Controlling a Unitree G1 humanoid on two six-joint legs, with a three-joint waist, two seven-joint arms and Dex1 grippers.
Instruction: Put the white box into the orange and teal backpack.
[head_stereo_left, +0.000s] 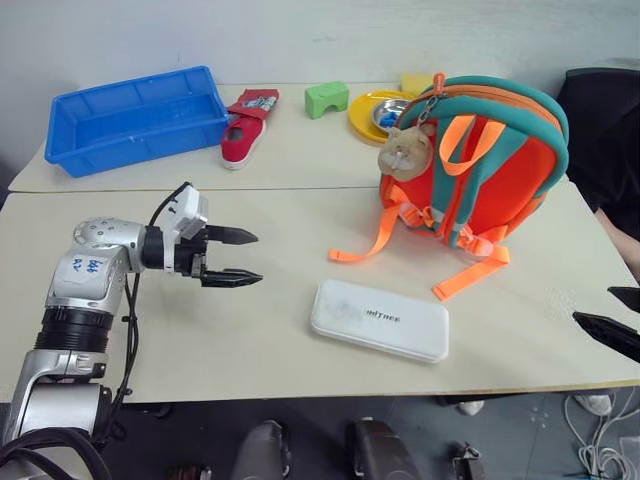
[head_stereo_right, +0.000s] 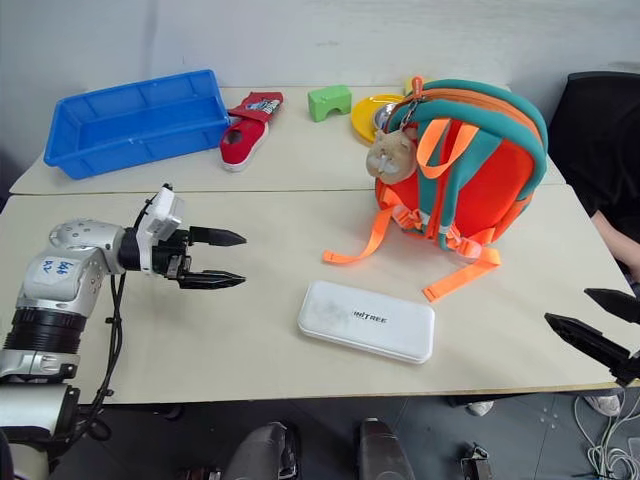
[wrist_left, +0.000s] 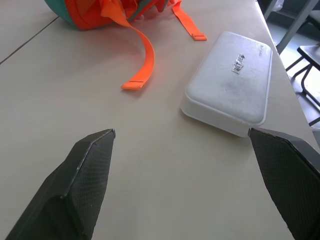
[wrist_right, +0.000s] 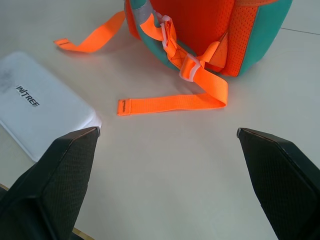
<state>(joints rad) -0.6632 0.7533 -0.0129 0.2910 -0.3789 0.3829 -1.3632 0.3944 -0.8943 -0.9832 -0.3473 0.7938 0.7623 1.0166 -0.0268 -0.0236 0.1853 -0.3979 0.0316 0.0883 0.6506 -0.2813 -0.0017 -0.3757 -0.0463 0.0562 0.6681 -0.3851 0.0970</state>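
White box (head_stereo_left: 380, 320) flat on worktop (head_stereo_left: 250, 340), in front of upright backpack (head_stereo_left: 490, 160). Bin (head_stereo_left: 135, 118), shoe (head_stereo_left: 245, 128), block (head_stereo_left: 327, 98) behind, far left.

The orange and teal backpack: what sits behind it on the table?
Behind the orange and teal backpack a yellow plate holding a metal bowl pokes out, with a yellow block farther back. The pack covers their right parts and anything beyond them.
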